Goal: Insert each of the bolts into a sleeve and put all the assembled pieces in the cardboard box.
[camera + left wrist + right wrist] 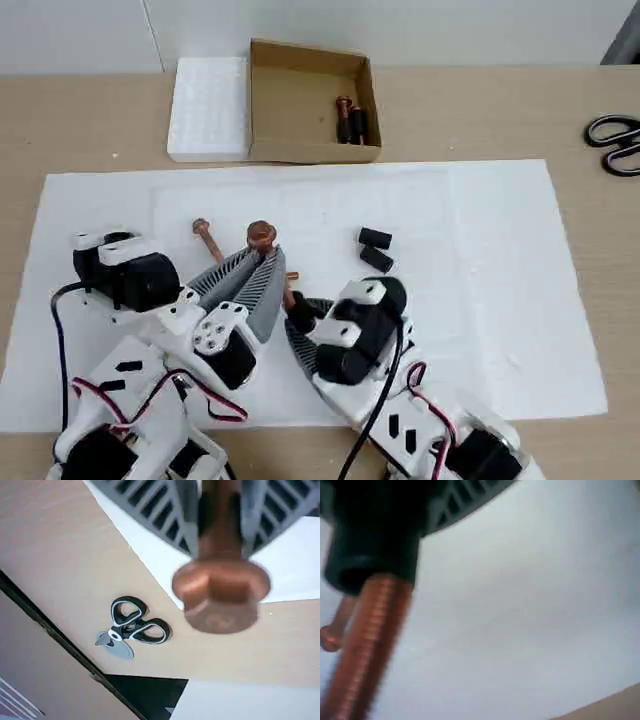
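Observation:
My left gripper (261, 255) is shut on a copper bolt (261, 236) whose head points toward the box; the left wrist view shows that bolt head (220, 595) sticking out past the grey fingers (150, 505). Close beside it, my right gripper (300, 318) is shut on a black sleeve (370, 550) with a threaded copper shaft (365, 650) protruding from it. A loose bolt (207, 238) lies on the white sheet to the left. Two loose sleeves (376, 249) lie to the right. The cardboard box (300, 150) at the back holds assembled pieces (350, 120).
A white foam block (210, 108) sits against the box's left side. Black scissors (615, 143) lie at the table's far right edge, also visible as scissors (131, 625) in the left wrist view. The white sheet (480, 300) covers the work area.

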Controlling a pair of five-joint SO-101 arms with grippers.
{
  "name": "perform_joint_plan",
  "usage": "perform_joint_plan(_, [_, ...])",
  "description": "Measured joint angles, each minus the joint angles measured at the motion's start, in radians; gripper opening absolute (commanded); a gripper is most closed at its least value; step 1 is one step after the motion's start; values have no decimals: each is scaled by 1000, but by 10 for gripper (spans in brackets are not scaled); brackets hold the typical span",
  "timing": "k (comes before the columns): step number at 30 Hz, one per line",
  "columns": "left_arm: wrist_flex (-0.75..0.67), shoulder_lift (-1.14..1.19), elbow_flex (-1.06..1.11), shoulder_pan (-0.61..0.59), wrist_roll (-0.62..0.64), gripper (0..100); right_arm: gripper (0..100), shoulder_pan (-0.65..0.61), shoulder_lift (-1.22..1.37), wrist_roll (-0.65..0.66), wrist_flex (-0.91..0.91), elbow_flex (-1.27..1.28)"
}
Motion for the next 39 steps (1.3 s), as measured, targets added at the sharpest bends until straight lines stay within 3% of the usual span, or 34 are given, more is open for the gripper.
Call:
perform_joint_plan(20, [-32, 25, -21, 0, 0, 5, 3, -12, -2, 37, 5, -29])
perform_joint_plan(39, [167, 97, -212, 0, 0, 5, 3, 23, -2, 37, 5, -40])
